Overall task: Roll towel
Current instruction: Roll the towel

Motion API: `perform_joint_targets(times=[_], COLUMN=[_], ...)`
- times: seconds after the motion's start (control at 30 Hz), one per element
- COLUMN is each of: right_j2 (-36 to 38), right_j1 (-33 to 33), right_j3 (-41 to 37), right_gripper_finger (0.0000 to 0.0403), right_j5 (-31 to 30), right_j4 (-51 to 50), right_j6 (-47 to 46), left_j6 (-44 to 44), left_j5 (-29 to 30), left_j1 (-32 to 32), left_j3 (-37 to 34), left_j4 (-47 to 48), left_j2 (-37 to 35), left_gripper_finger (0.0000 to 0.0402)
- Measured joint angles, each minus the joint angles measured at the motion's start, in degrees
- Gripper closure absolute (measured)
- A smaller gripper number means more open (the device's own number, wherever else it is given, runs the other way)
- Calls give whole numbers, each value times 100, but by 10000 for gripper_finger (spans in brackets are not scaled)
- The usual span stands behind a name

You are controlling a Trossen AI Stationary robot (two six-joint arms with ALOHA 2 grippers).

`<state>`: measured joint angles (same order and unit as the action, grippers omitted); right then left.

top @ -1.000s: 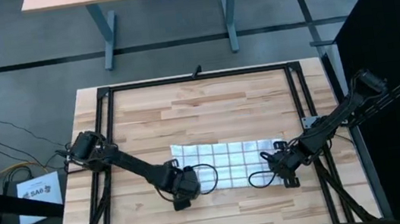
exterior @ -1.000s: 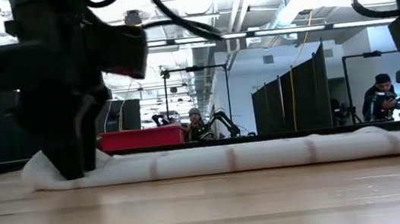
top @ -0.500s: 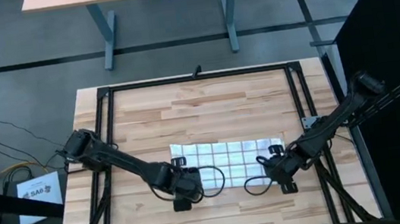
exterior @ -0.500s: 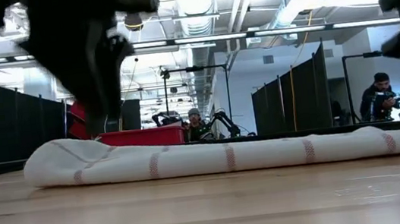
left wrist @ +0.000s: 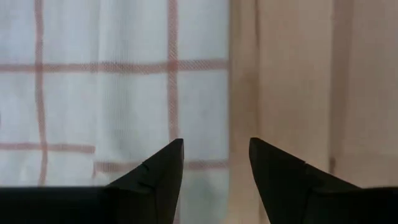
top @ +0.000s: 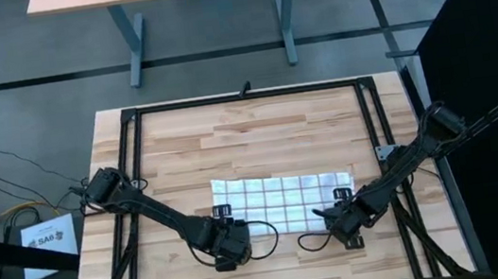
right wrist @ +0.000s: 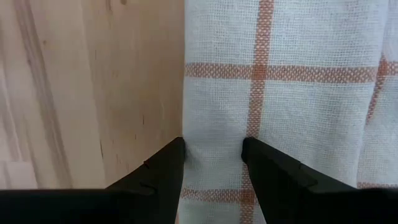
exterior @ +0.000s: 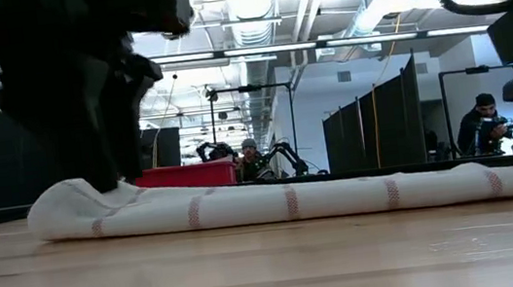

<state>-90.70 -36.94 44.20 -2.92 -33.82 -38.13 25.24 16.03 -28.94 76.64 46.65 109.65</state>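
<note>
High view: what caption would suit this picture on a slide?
Two robot arms, left gripper and right gripper, work the near corners of a checked towel on a wooden table.

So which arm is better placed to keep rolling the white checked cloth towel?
Neither alone: the left gripper and right gripper each sit open over one near corner of the towel, so both together.

Two slim dark jointed arms, looped black cables, tapered matte-black pincer fingers (left wrist: 163,177).
</note>
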Motion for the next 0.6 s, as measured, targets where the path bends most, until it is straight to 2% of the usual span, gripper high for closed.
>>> perform_joint_targets(times=[0.3,0.6], right_j2=[37,37], right_j1=[84,98], right_j3=[-22,-28], right_gripper_finger=[243,243], right_j5=[-28,-20], right_j4=[128,189], right_j6=[55,7], left_j6=[-63,250], left_j5=[-235,-67], left_j1=[-21,-84], left_j3=[-5,26], left_j4=[-293,-151], left_j2=[410,568], left_gripper_finger=[233,233])
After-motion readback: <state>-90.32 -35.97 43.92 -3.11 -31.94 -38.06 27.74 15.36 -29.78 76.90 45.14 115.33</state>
